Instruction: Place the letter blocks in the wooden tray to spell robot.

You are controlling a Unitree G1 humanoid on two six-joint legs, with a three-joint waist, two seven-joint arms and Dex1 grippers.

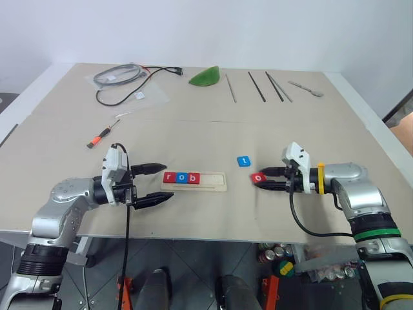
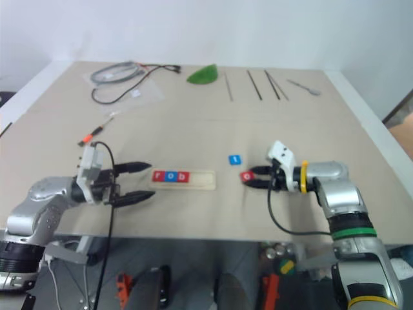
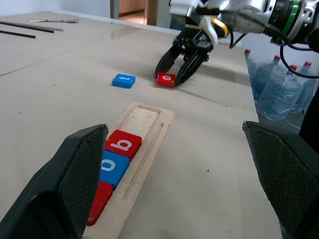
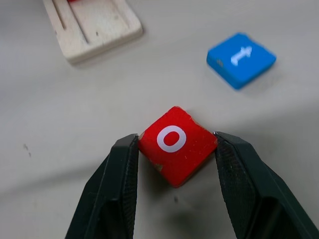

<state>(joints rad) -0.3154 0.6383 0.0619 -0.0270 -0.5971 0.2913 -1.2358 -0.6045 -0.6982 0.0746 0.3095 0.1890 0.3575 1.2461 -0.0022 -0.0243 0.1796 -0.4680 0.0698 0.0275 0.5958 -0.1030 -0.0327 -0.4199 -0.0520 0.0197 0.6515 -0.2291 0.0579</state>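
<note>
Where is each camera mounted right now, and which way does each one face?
Head stereo pair: looks forward and down over the table; both arms show, wooden tray between them.
Left wrist: looks along the open left pincer over the tray toward the right pincer.
Right wrist: looks down its pincer at the red o block.
Shared: o block, blue t block, tray.

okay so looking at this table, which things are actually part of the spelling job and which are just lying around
Job: wooden tray holding r, o, b; red o block pinched in right claw; blue t block.
Lying about: screwdriver, cables, green piece, rods, spoon.
</note>
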